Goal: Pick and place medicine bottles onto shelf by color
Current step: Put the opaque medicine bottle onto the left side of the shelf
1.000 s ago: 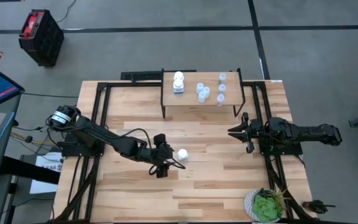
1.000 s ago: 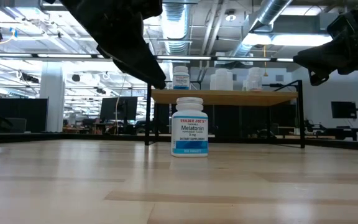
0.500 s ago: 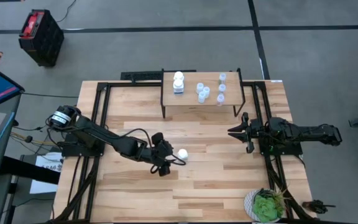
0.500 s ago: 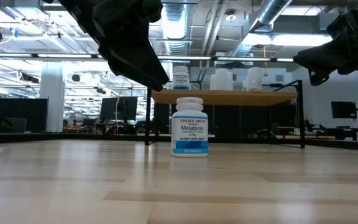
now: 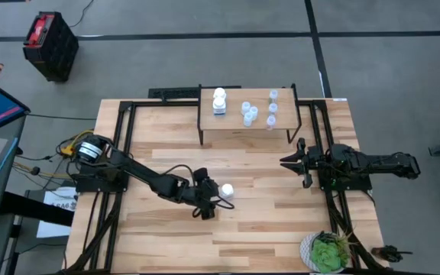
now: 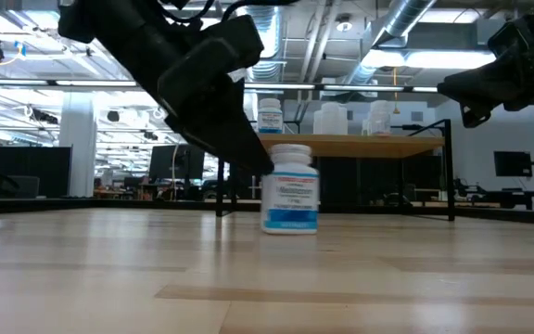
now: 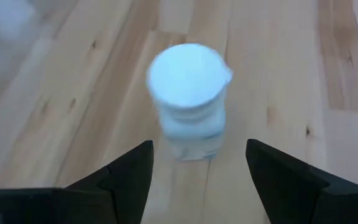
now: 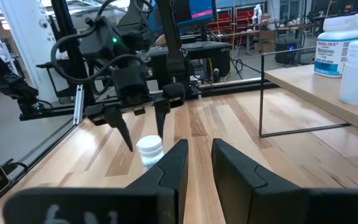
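1. The left tool (image 5: pixel 207 200) sits low over the middle of the bench (image 5: pixel 159 237), its two fingers spread wide, with the white bottle (image 5: pixel 225 189) just ahead of the tips and not pinched.
2. The left wrist view shows what the overhead view cannot: the white bottle (image 7: pixel 188 99) stands beyond both dark fingers (image 7: pixel 129 171), in line with the gap between them.
3. From the low view, the left arm leans down against the white bottle (image 6: pixel 290 188); whether it touches I cannot tell, and the label is too blurred to read.
4. The right tool (image 5: pixel 290 161) hangs above the bench's right side, well apart from the bottle, its fingers close together with a narrow gap.
5. The right wrist view looks across at the left tool (image 8: pixel 140 124) standing over the white bottle (image 8: pixel 150 151).
6. The shelf (image 5: pixel 281 136) stands at the bench's far edge, carrying two white bottles (image 5: pixel 219 101) on its left and pale translucent bottles (image 5: pixel 249 113) to their right.
7. A potted plant (image 5: pixel 327 253) sits at the bench's near right corner.
8. Beyond the bench lie grey floor, a black and red crate (image 5: pixel 50 44), and ceiling ducts (image 6: pixel 406 23) overhead.
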